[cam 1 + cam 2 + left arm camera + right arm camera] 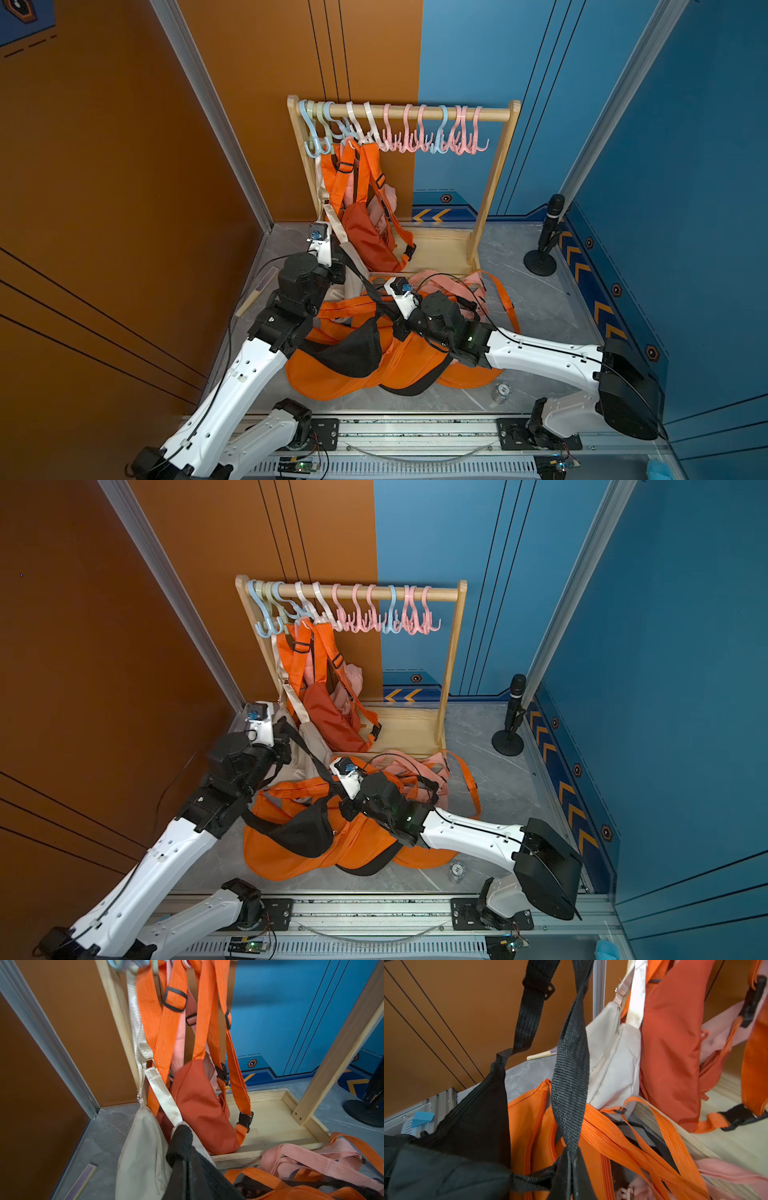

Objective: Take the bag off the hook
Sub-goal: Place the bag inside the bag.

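Right wrist view showed the right gripper (571, 1169) clamped on the black strap (569, 1076); the left gripper (182, 1167) pinched it too. Off the wooden rack (494, 113), the black sling bag (353, 353) sagged at lower centre over orange bags (332, 384), probably light and limp; its webbing looked the surest hold.

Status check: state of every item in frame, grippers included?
black bag: off the rack, strap held by both grippers.
left gripper: shut on the black bag's strap.
right gripper: shut on the same strap.
rust bag: hanging from the rack.
beige bag: strap hooked on the rack.
orange bags: lying on the table.
pink hooks: empty.
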Controlling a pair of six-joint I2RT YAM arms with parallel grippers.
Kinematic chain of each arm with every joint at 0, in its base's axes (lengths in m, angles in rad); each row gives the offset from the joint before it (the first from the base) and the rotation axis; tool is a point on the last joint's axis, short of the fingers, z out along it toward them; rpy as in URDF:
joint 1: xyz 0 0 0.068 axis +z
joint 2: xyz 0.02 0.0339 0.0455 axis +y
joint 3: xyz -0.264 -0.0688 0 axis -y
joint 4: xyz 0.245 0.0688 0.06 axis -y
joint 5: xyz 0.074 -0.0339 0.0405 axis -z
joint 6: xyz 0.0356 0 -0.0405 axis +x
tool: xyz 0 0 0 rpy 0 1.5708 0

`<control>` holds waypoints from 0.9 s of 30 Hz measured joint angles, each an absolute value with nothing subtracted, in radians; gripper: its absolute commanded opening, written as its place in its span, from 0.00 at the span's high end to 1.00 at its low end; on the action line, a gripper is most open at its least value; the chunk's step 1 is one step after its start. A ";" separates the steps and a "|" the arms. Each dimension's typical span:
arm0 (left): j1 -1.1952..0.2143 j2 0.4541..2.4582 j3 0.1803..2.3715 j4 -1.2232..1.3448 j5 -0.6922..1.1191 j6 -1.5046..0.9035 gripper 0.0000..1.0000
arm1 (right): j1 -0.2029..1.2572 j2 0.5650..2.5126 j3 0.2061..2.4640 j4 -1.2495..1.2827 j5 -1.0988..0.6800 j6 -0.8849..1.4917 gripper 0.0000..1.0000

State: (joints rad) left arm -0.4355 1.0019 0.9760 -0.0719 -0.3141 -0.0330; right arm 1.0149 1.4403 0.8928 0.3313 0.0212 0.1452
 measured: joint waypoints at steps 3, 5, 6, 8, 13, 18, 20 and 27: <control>-0.451 1.089 0.925 0.002 -0.334 -0.072 1.00 | 0.981 1.440 0.838 0.342 0.041 0.185 1.00; -0.461 1.158 0.900 0.046 -0.354 -0.097 1.00 | 0.960 1.440 0.801 0.353 0.064 0.212 1.00; -0.467 1.190 0.895 0.062 -0.362 -0.104 1.00 | 0.954 1.440 0.787 0.359 0.073 0.220 1.00; -0.481 1.254 0.888 0.097 -0.376 -0.122 0.98 | 0.940 1.440 0.755 0.368 0.095 0.245 1.00; -0.491 1.353 0.885 0.179 -0.393 -0.154 0.74 | 0.907 1.445 0.726 0.379 0.137 0.286 0.97; -0.490 1.398 0.884 0.228 -0.385 -0.179 0.44 | 0.862 1.446 0.724 0.384 0.162 0.319 0.75; -0.490 1.400 0.884 0.238 -0.379 -0.186 0.39 | 0.848 1.446 0.724 0.384 0.167 0.322 0.64; -0.470 1.363 0.884 0.251 -0.352 -0.208 0.02 | 0.824 1.433 0.724 0.374 0.197 0.336 0.14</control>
